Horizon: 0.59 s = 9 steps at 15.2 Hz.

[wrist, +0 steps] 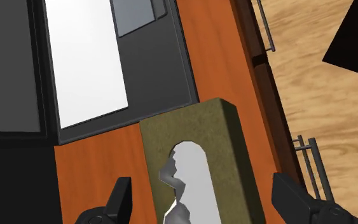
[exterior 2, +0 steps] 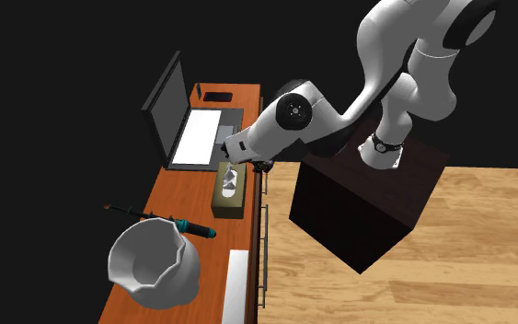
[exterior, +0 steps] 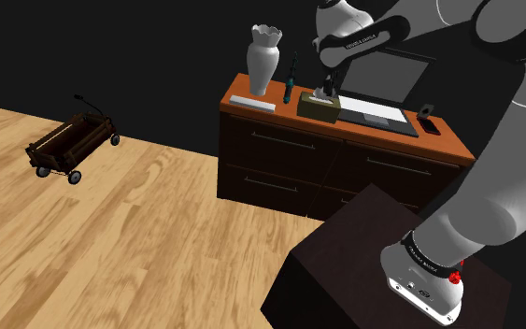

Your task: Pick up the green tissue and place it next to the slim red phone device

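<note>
An olive-green tissue box [exterior: 319, 108] [exterior 2: 230, 193] [wrist: 228, 146] with a white tissue [wrist: 187, 172] poking out of its slot lies on the orange-brown dresser top [exterior: 447, 140] [exterior 2: 155, 189]. My gripper [exterior: 324, 91] [exterior 2: 245, 167] [wrist: 206, 194] hangs right above the box, open. Its fingers [wrist: 121, 196] stand on either side of the box with a gap to each long side. The slim phone device [exterior: 428, 122] [exterior 2: 217, 96] looks dark and lies at the far end of the dresser, beyond the laptop.
An open laptop [exterior: 377, 93] [exterior 2: 192, 133] [wrist: 85, 57] sits between box and phone. A white vase [exterior: 263, 58] [exterior 2: 155, 262], a teal-handled tool [exterior 2: 178, 224] and a flat white slab [exterior: 253, 102] occupy the other end. A toy wagon [exterior: 72, 145] stands on the wooden floor.
</note>
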Each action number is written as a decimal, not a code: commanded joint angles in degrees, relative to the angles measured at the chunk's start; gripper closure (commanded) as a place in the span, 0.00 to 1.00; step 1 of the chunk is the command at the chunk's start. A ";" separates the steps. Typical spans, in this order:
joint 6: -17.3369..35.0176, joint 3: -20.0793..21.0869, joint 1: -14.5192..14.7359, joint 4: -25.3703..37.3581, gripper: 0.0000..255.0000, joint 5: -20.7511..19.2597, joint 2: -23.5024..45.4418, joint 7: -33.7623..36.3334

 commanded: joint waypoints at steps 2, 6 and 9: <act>1.95 -0.63 -0.71 3.91 0.00 -1.67 4.49 -1.21; 4.28 -1.09 -1.55 3.53 0.00 -2.04 6.09 -1.01; 5.75 -1.38 -2.09 3.39 0.00 -2.27 7.18 -0.87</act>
